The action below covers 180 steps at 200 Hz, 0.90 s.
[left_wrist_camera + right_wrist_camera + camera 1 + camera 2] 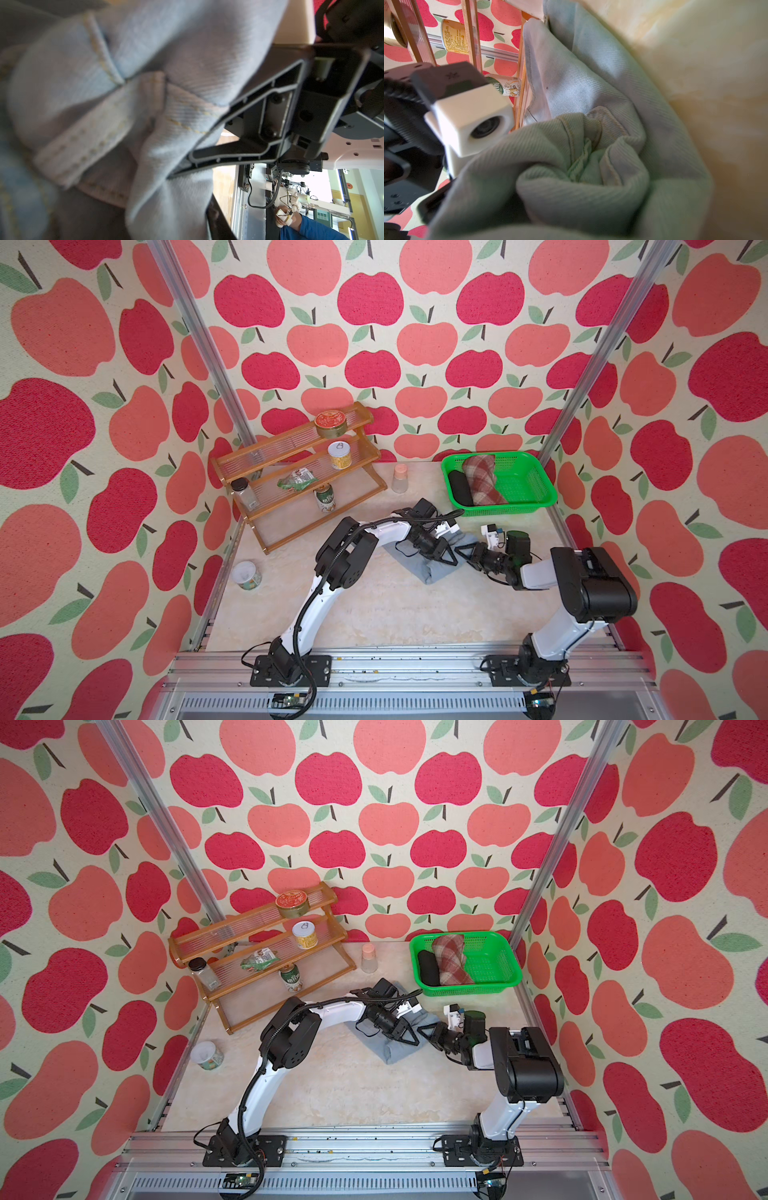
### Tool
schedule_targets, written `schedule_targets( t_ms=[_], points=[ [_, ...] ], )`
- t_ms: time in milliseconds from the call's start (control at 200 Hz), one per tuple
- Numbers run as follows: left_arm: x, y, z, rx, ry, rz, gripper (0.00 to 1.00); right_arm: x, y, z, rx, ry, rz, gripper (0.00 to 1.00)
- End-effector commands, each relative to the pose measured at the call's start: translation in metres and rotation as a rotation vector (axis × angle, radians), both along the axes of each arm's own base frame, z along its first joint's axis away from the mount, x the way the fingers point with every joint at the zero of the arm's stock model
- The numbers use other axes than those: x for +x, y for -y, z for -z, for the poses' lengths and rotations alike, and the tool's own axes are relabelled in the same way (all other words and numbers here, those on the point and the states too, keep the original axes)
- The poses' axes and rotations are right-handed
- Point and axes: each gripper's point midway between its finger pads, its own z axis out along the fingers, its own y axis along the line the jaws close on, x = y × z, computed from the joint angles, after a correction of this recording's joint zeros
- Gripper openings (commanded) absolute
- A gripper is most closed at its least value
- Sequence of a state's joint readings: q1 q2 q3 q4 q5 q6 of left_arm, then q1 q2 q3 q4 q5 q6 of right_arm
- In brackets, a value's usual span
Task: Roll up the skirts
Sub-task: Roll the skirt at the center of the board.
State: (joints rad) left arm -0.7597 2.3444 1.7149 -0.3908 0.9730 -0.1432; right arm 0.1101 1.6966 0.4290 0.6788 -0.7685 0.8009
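The denim skirt (591, 83) is coarse, ribbed twill, matt, with raised yellow stitching. The plaid skirt (482, 483) looks soft and brushed; the black skirt (460, 488) is dull cloth. The basket (511, 511) is glossy plastic mesh. The rack (291, 439) is varnished wood with clear ribbed plastic shelves. The bench (374, 614) is smooth and faintly shiny; the rail (415, 668) is brushed metal.

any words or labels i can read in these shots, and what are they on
None reads clearly.
green can: large Chinese characters, cut off and blurred.
yellow can: fine print, too small.
red-lidded tin: lid design, too small.
green packet: print too small.
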Motion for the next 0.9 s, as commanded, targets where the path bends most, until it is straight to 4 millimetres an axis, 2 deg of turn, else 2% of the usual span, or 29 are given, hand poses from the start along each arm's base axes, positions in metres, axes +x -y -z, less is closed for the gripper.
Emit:
schedule_targets(
  t_ms=[0,90,190,320,405,435,550,655,770,870,880,885,895],
  points=[
    [0.007,-0.055,0.041,0.298,0.095,-0.087,0.41,0.01,0.008,0.008,-0.043,-0.039,0.058,0.19],
    [0.036,-0.08,0.017,0.326,0.264,-0.165,0.45,0.011,0.008,0.006,-0.047,-0.046,0.055,0.19],
    [0.051,-0.099,-0.022,0.263,0.428,-0.21,0.47,0.009,0.008,0.006,-0.053,-0.066,0.051,0.19],
    [0.047,-0.105,-0.077,0.204,0.729,-0.195,0.47,0.007,0.007,0.006,-0.06,-0.084,0.043,0.19],
    [0.03,-0.093,-0.099,0.219,0.993,-0.115,0.49,0.008,0.008,0.003,-0.059,-0.091,0.046,0.19],
    [0.018,-0.083,-0.104,0.22,1.093,-0.061,0.5,0.009,0.008,0.002,-0.058,-0.095,0.048,0.19],
    [-0.017,-0.053,-0.099,0.261,1.376,0.102,0.52,0.012,0.007,-0.008,-0.061,-0.098,0.046,0.19],
    [-0.036,-0.031,-0.085,0.281,1.502,0.184,0.53,0.014,0.006,-0.017,-0.077,-0.097,0.04,0.19],
    [-0.048,-0.009,-0.065,0.316,1.591,0.253,0.54,0.013,0.004,-0.022,-0.096,-0.095,0.025,0.19],
    [-0.046,0.003,-0.049,0.371,1.644,0.277,0.56,0.012,0.003,-0.025,-0.091,-0.093,0.021,0.19],
    [-0.046,0.004,-0.047,0.376,1.646,0.279,0.6,0.012,0.003,-0.025,-0.09,-0.093,0.02,0.19],
    [-0.045,0.004,-0.046,0.38,1.646,0.279,0.66,0.012,0.003,-0.025,-0.09,-0.093,0.021,0.19],
    [-0.045,0.005,-0.044,0.381,1.65,0.281,0.88,0.011,0.003,-0.025,-0.09,-0.094,0.02,0.19]
  ],
)
